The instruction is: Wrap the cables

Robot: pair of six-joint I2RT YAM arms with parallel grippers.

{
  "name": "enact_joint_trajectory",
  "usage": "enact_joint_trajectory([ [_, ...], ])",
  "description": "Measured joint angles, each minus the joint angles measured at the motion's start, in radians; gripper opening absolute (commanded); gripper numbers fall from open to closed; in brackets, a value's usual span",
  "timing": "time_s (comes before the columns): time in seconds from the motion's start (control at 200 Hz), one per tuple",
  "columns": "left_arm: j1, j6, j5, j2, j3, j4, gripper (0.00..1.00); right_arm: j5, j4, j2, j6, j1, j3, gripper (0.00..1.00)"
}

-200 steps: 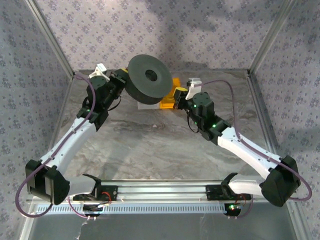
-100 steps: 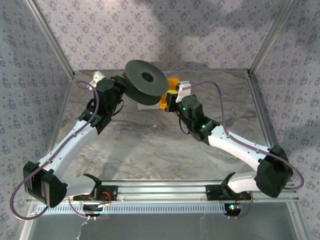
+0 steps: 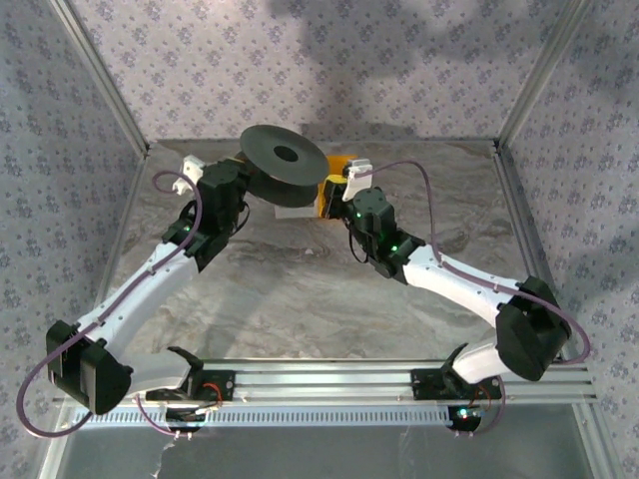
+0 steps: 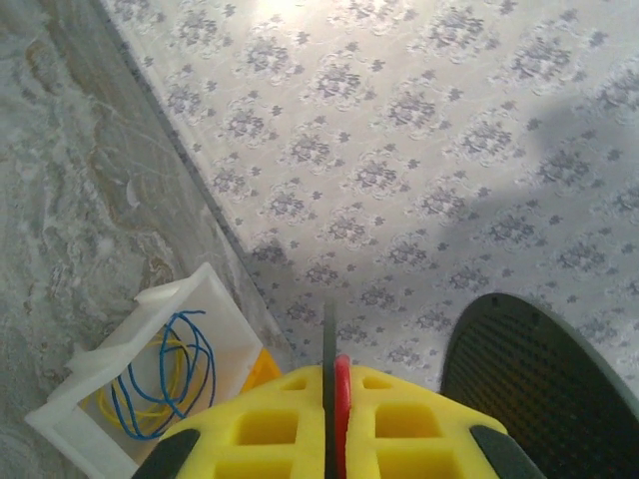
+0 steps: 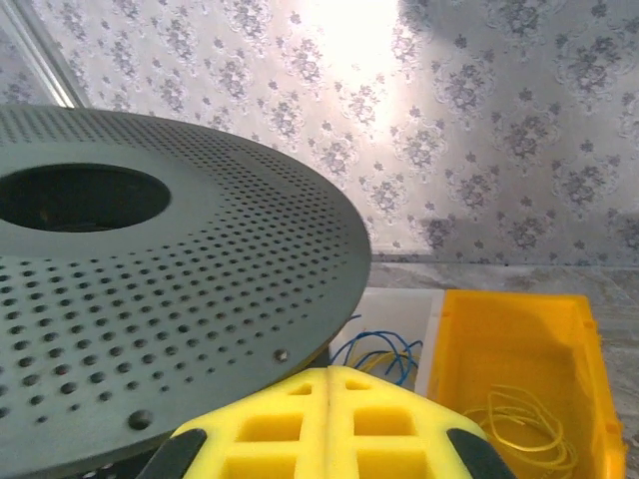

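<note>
Left claw (image 4: 331, 374) tight around red cable (image 4: 341, 419)

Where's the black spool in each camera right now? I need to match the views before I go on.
Top external: the spool sits upper centre, between the two arm ends.
Left wrist: the spool is in the lower right corner, partly cut off.
Right wrist: the spool fills the left half, showing its perforated face and centre hole.
Shared landmark: the patterned wall behind it.

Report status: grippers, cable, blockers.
Left gripper shut on red cable. Right gripper shut, nothing pinched. Spool tilted between both grippers, crowding right fingers.
</note>
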Motion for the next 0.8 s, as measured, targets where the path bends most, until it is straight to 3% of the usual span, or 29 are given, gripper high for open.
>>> enact_joint_trajectory([
  [0.175, -0.007, -0.09, 0.034, 0.024, -0.024, 0.023, 0.0, -0.105, 0.061, 0.005, -0.026, 0.078, 0.0, 0.0],
  [0.35, -0.013, -0.115, 0.047, 0.028, -0.029, 0.042, 0.0, -0.134, 0.09, 0.018, -0.047, 0.078, 0.003, 0.0],
  [0.8, -0.103, -0.059, -0.06, 0.088, -0.015, 0.059, 0.0, -0.065, 0.105, 0.102, -0.055, 0.092, 0.063, 0.0],
])
